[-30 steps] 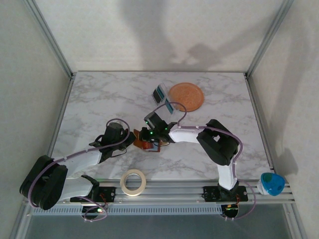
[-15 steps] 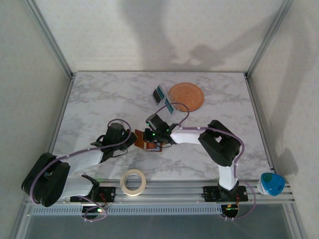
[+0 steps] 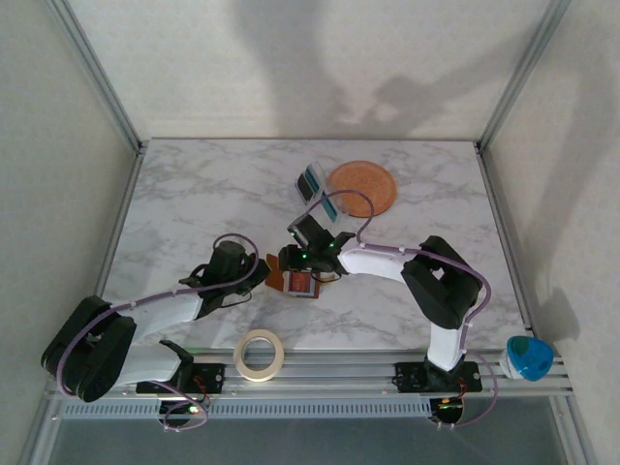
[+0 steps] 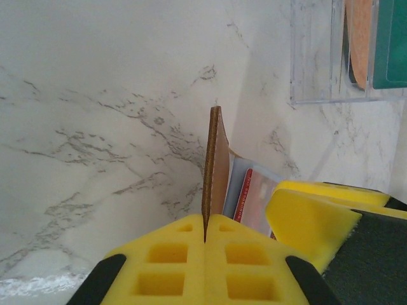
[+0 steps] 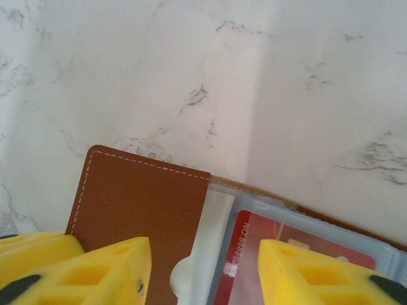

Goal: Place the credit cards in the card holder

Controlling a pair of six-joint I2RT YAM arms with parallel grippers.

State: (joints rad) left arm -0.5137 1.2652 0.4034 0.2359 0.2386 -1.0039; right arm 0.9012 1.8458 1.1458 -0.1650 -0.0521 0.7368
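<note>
Light is bright and even, shadows soft, wrist close-ups perhaps blurred.

**Free room and blockers**

Wide and bare across the left and far-left tabletop [image 3: 184, 194], bare again at right of centre. Crowded mid-table: left end effector [image 4: 205, 236] and right end effector [image 5: 203, 270] close together at the card holder [image 5: 143, 190]. Farther back, clear sleeve [image 3: 318, 192] just beside orange plate [image 3: 362, 188]. Tape roll [image 3: 260, 354] on the near rail between the arm bases. Walled in left, right and behind.
</note>
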